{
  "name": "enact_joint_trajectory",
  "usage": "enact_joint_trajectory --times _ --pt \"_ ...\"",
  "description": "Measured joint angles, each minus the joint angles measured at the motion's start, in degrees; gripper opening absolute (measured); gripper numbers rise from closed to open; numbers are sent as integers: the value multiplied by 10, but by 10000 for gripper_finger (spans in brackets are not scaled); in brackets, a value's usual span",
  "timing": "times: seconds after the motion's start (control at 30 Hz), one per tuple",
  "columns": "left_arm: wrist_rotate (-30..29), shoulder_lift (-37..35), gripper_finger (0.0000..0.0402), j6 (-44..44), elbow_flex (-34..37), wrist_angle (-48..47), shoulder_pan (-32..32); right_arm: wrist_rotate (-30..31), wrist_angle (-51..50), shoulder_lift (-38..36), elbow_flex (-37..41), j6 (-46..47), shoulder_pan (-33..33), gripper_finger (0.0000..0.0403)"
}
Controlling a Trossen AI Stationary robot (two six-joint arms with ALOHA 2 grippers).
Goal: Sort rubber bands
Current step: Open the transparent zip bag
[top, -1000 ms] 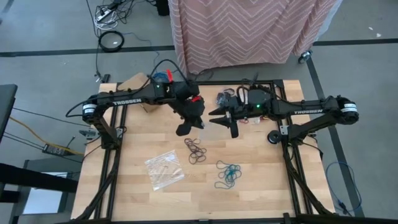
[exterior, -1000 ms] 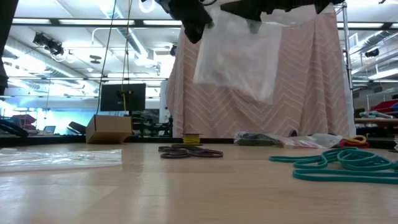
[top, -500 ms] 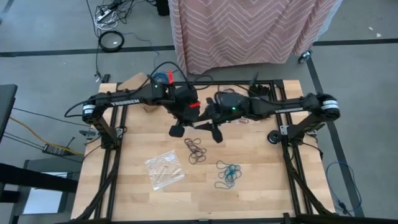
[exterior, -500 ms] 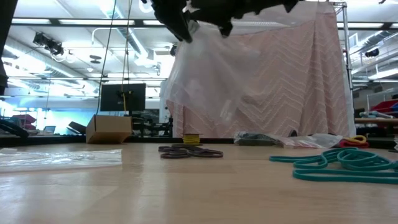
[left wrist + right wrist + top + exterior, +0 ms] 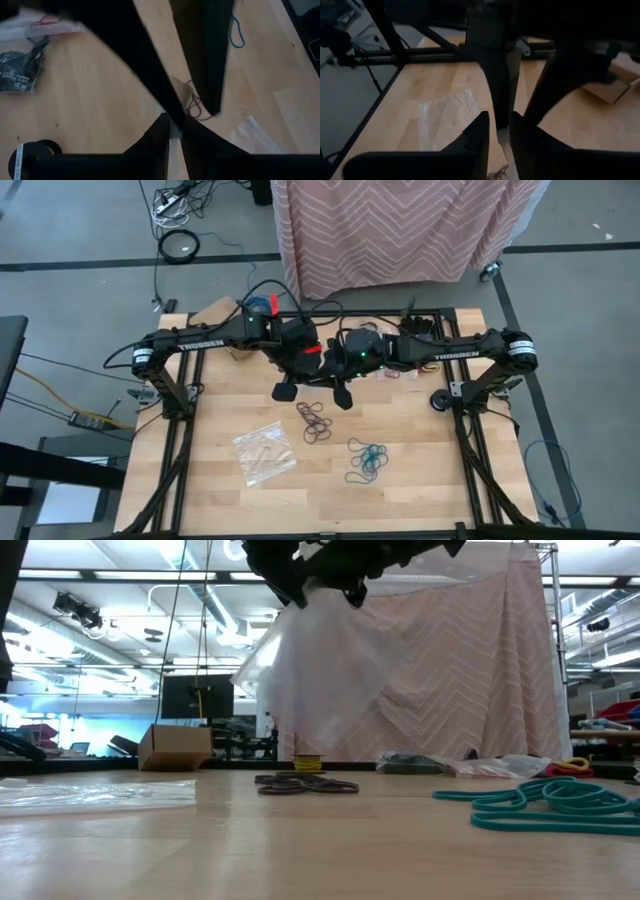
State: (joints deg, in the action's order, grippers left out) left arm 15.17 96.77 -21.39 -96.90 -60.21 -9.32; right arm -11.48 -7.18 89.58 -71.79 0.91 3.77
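Note:
Both grippers meet above the table's middle, and a clear plastic bag [image 5: 320,670] hangs from the left one. My left gripper [image 5: 285,389] is shut on the bag's top and my right gripper is still closing. Below them a small heap of brown rubber bands [image 5: 314,421] lies flat on the wood. A heap of teal rubber bands [image 5: 366,460] lies nearer the near-right. The low view shows the brown bands [image 5: 305,783] and the teal bands [image 5: 545,802] resting on the tabletop. My left gripper pinches the bag's upper edge [image 5: 173,133] between its two fingers, coming from above. The bag is lifted clear and hangs below it. My right gripper is closing close beside the left one, mostly from the side. The film hangs slack and fanned out below [image 5: 300,690].
A second clear bag [image 5: 265,450] lies flat near the table's near-left. Small packets, one holding red bands [image 5: 42,22], a black packet [image 5: 17,75] and a tape roll [image 5: 37,150] lie toward the far edge. A cardboard box [image 5: 175,745] stands at the far left.
My right gripper has moved toward the table's left until it is close beside my left gripper, which shifted slightly left. The hanging bag, at first a flat rectangle, now fans out wider and slants toward the left.

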Motion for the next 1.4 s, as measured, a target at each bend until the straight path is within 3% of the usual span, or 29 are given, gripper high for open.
enact_joint_trajectory --times 0.23,0.53,0.73,1.4 --pt "2 0 47 0 0 -2 0 -2 -39 -7 0 -8 0 32" --pt "12 0 47 6 0 1 0 0 -40 -7 1 -5 6 64" --pt "13 0 47 7 0 1 0 27 -46 -7 1 25 6 8" --pt "24 0 58 49 0 26 0 23 -52 -8 1 41 6 0"
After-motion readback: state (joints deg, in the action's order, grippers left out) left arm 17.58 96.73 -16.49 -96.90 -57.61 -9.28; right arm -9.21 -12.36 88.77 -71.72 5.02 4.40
